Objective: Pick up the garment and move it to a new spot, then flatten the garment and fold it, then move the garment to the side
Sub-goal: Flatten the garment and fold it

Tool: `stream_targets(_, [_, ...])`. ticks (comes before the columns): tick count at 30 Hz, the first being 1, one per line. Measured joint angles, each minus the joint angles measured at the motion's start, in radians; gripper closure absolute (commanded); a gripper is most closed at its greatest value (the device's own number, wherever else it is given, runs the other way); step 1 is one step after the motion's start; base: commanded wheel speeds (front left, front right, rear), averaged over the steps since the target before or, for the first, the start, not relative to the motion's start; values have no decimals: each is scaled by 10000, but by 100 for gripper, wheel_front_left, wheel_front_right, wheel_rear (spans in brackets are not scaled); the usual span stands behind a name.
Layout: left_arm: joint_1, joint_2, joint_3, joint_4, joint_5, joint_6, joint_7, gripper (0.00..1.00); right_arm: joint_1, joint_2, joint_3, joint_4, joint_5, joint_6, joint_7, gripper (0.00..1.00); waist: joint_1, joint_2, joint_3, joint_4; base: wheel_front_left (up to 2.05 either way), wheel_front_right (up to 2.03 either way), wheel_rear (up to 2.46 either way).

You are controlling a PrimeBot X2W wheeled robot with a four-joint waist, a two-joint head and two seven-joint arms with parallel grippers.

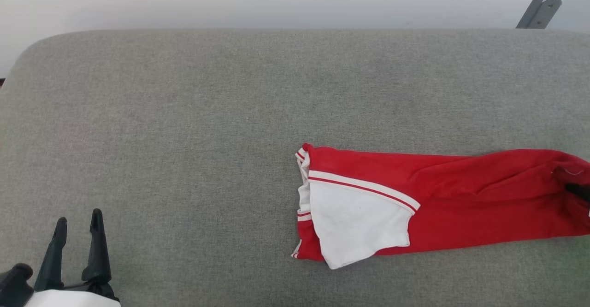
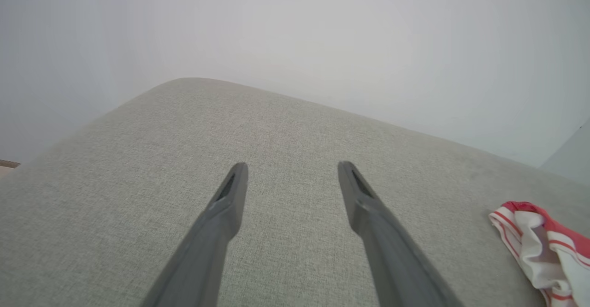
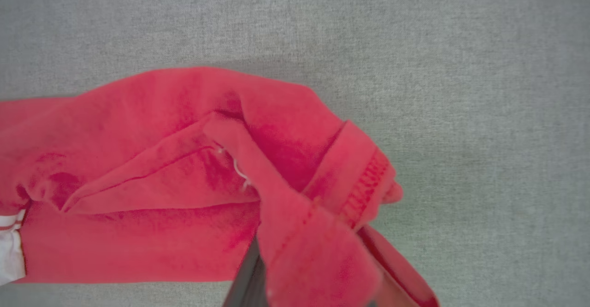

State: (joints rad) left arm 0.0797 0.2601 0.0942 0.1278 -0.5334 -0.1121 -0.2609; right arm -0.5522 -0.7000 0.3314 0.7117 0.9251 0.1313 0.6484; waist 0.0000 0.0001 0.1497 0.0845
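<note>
Red thin fabric is stretching in a long band across the right half of the grey padded surface [image 1: 184,113]. The garment [image 1: 470,196] is lying there folded lengthwise, with its white sleeve end [image 1: 355,219] and striped trim [image 1: 364,188] facing the middle of the surface. Its other end is running out to the right edge of your head view.

At that far end your right tool [image 1: 578,191] is showing as a small dark shape against the cloth. In your right wrist view the garment [image 3: 138,173] is bunching up over the fingers, a stitched hem [image 3: 364,187] is riding on top, and one dark finger [image 3: 246,277] is peeking out beneath. The jaws are sitting closed, pinching that hemmed end.

Your left tool [image 1: 79,218] is hovering at the near left corner, well apart from the garment, fingers spread wide and gripping nothing. In your left wrist view it is pointing across bare grey upholstery toward a pale wall [image 2: 322,30], and the sleeve end is showing at the lower right.
</note>
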Motion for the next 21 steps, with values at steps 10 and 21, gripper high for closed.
stream_targets(10, [314,-535,451,107,328,-144,-2,0,357,219,48,-1559,372,-4,500,100,0,0,-330,-97,0,0,0])
stream_targets(21, [276,-706,-71,96,326,-155,-2,0,948,1653,748,-4324,261,-4,1007,100,0,0,-452,352,0,0,0])
